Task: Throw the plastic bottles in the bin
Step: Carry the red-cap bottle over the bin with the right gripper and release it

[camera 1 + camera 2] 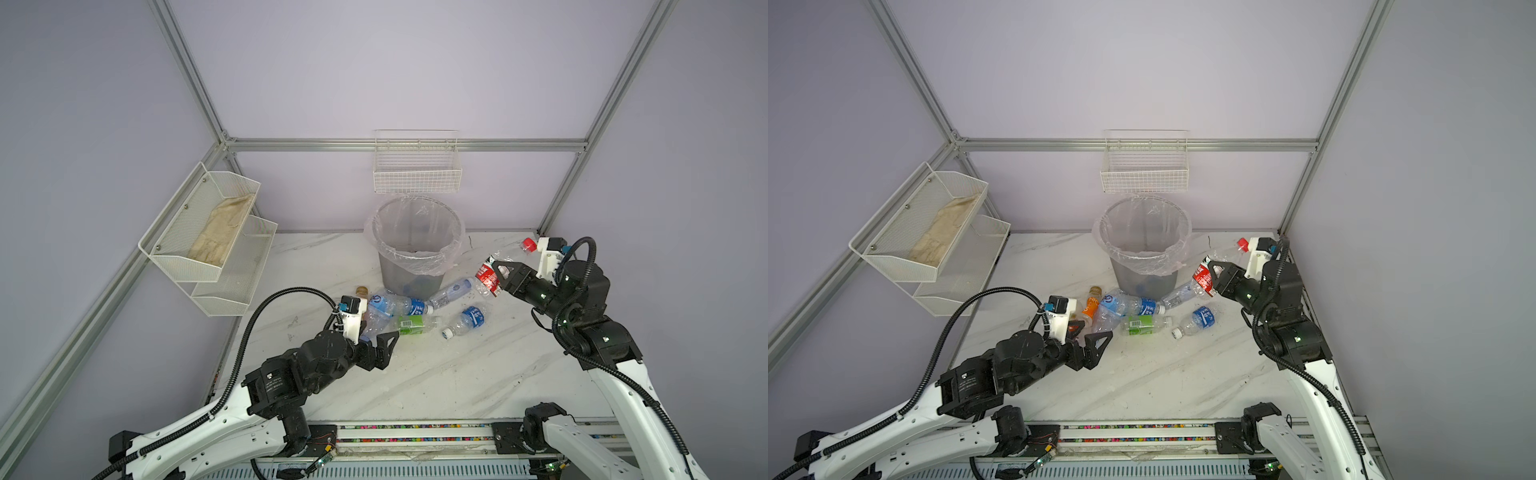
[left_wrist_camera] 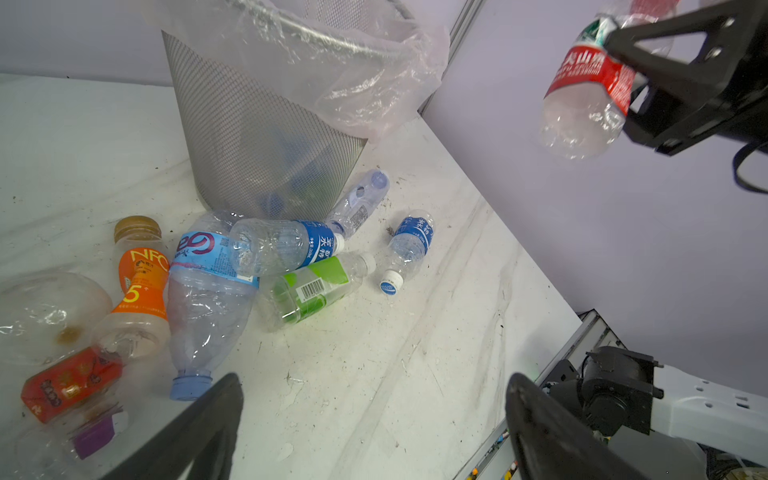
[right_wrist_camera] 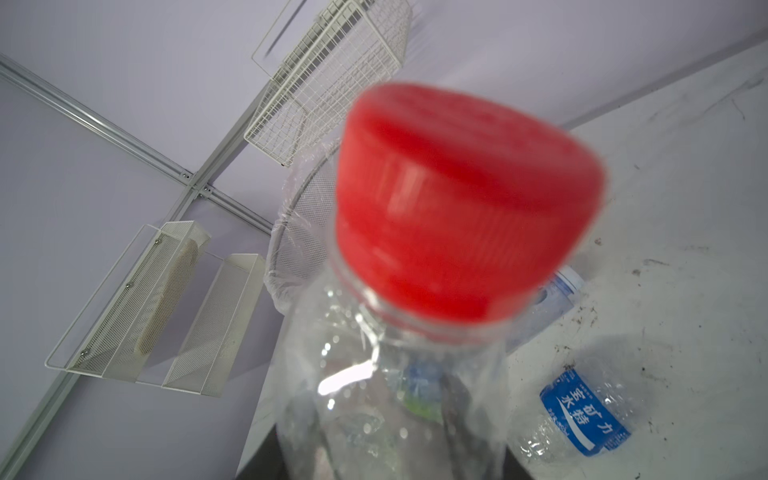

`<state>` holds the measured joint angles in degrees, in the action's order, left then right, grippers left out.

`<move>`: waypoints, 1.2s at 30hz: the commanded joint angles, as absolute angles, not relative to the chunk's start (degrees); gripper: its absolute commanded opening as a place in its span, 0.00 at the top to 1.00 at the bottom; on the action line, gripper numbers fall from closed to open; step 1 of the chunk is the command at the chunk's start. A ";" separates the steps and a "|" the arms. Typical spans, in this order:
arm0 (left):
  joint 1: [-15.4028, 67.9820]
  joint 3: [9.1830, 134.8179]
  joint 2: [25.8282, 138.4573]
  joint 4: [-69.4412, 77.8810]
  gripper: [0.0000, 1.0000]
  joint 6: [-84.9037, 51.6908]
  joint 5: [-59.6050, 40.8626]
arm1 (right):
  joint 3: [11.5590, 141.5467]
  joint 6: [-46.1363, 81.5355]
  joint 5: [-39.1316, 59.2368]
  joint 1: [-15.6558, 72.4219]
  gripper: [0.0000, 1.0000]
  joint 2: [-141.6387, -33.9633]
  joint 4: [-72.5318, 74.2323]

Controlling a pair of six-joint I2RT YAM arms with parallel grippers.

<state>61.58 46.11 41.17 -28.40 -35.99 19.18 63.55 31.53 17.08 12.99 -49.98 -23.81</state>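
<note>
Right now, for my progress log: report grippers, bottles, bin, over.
Left gripper: jaws open, empty, near loose bottles. Right gripper: jaws shut on red-label bottle, aloft beside bin. Nothing seen between.

The left gripper point(image 1: 380, 340) hangs just below the middle of the frame, jaws wide apart. The right gripper point(image 1: 497, 276), right of the middle, squeezes a red-label bottle point(image 1: 485, 275).

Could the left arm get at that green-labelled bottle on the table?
Probably yes: the left gripper is open just short of the green-labelled bottle, whose near side is bare; a blue-labelled bottle crowds its far side.
</note>
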 commanded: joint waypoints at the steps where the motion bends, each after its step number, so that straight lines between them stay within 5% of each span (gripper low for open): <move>1: 64.59 43.77 42.71 -26.66 0.04 -38.24 22.09 | 68.09 25.71 18.23 12.74 1.00 -51.02 -25.66; 29: 81.79 47.00 53.76 -26.13 0.03 -40.94 33.66 | 105.92 20.95 16.46 14.87 1.00 -72.47 -31.73; 36: 83.18 47.52 53.83 -26.24 0.04 -40.80 34.87 | 114.78 19.82 6.52 27.62 1.00 -83.93 -34.58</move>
